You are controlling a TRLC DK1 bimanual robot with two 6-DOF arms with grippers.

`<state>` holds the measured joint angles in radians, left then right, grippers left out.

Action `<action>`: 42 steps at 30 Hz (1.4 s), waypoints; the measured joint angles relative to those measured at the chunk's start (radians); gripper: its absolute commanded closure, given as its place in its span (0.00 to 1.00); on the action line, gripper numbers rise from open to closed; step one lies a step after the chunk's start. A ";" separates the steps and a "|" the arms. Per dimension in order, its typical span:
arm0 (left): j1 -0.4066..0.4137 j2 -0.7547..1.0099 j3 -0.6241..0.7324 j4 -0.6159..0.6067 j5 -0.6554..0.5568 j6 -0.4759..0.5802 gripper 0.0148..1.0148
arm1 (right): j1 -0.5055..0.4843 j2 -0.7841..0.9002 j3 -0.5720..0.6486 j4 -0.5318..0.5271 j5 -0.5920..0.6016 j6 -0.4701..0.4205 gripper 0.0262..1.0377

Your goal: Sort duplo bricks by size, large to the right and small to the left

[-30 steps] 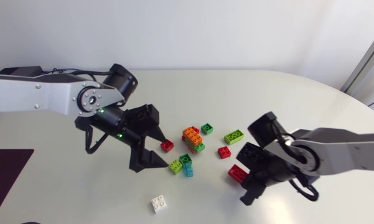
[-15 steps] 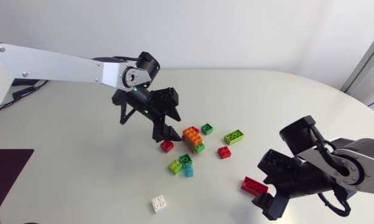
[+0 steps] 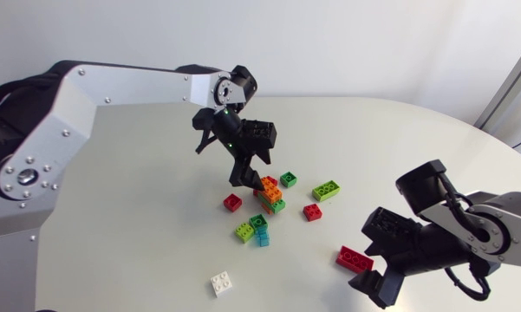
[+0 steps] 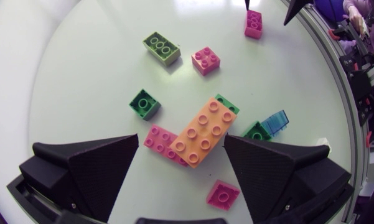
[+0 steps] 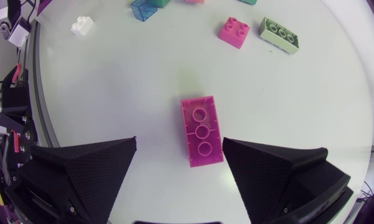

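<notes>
My left gripper (image 3: 250, 176) hangs open over the brick pile in the middle of the table. In the left wrist view a large orange brick (image 4: 202, 132) lies between its open fingers (image 4: 87, 168), stacked on a red brick (image 4: 160, 140) and a green one (image 4: 228, 103). At the lower right of the table my right gripper (image 3: 373, 284) stands open over a large red brick (image 3: 354, 258). That red brick (image 5: 201, 131) lies flat on the table between the fingers, touching neither.
Around the pile lie a small red brick (image 3: 232, 203), a lime one (image 3: 244, 231), a green one (image 3: 258, 222), a clear blue one (image 3: 263, 237), another green (image 3: 288, 179), a large lime brick (image 3: 327, 191) and a small red (image 3: 312, 212). A white brick (image 3: 222, 283) sits near the front edge.
My right gripper carried the large red brick to the right, then opened and let it go on the table. My left arm swung from the left to over the orange brick.
</notes>
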<state>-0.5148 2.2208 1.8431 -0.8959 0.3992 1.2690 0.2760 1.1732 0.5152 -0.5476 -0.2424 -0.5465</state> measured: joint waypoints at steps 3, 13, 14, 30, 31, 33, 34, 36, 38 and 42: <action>-0.001 0.026 0.012 -0.050 -0.009 0.038 0.10 | -0.019 0.000 0.000 0.000 -0.015 -0.014 0.04; -0.053 0.039 -0.020 -0.047 -0.037 0.078 0.33 | -0.031 0.008 0.022 -0.004 -0.021 -0.025 0.04; -0.061 0.039 -0.026 -0.046 -0.038 0.078 0.42 | -0.036 0.008 0.022 -0.005 -0.024 -0.029 0.04; -0.117 0.039 -0.098 -0.031 0.008 0.076 0.91 | -0.067 -0.024 0.074 -0.020 -0.227 -0.072 0.04; -0.122 0.037 -0.100 -0.045 0.015 0.072 0.91 | -0.060 -0.024 0.089 -0.018 -0.238 -0.076 0.04; -0.140 0.027 -0.107 -0.070 0.027 0.069 0.91 | -0.036 -0.022 0.113 -0.007 -0.253 -0.076 0.04; -0.153 0.018 -0.113 -0.084 0.036 0.065 0.91 | -0.019 -0.016 0.127 0.001 -0.256 -0.076 0.04; -0.180 -0.005 -0.119 -0.102 0.049 0.056 0.91 | 0.013 0.004 0.156 0.007 -0.256 -0.076 0.04; -0.210 -0.034 -0.119 -0.113 0.061 0.046 0.91 | 0.043 0.020 0.171 0.024 -0.256 -0.074 0.04; -0.253 -0.087 -0.116 -0.149 0.081 0.027 0.91 | 0.095 0.045 0.181 0.059 -0.256 -0.067 0.04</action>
<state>-0.7681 2.1334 1.7275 -1.0447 0.4805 1.2964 0.3706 1.2186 0.6960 -0.4889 -0.4980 -0.6136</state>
